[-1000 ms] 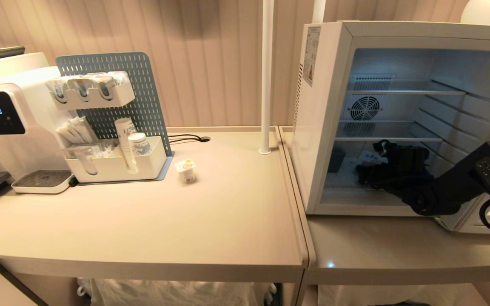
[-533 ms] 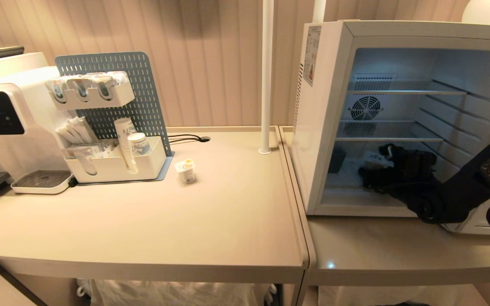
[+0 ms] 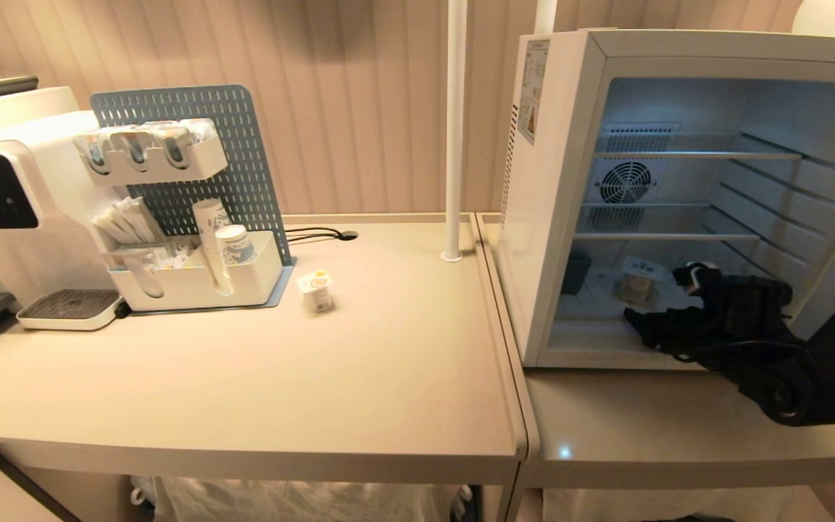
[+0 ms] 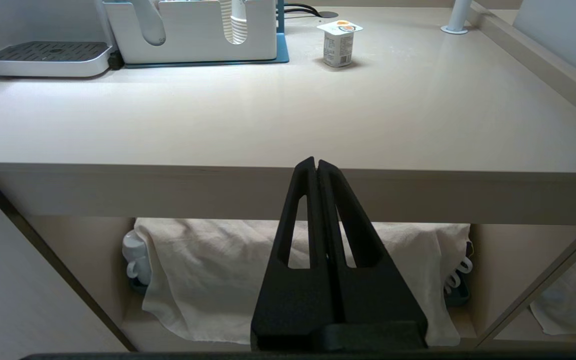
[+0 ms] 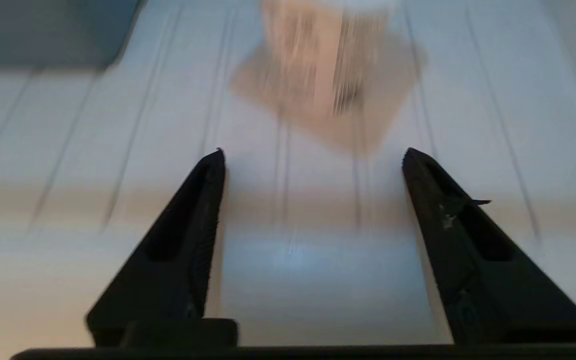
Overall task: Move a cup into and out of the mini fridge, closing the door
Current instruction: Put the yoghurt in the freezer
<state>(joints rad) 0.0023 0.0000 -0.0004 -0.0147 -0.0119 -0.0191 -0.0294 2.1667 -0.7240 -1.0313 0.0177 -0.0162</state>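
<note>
A cup [image 3: 636,284] stands on the floor of the mini fridge [image 3: 555,196], far from its open front. The right gripper [image 3: 660,304], jaws spread and empty, sits just near of it; left gripper [image 4: 317,167] closed, parked in front of the counter [image 4: 288,120].

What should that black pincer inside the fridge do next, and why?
Probably draw the right pincer straight back out of the mini fridge. Its fingers stand open and apart from the cup, which sits on the fridge floor, so the placing looks done.
</note>
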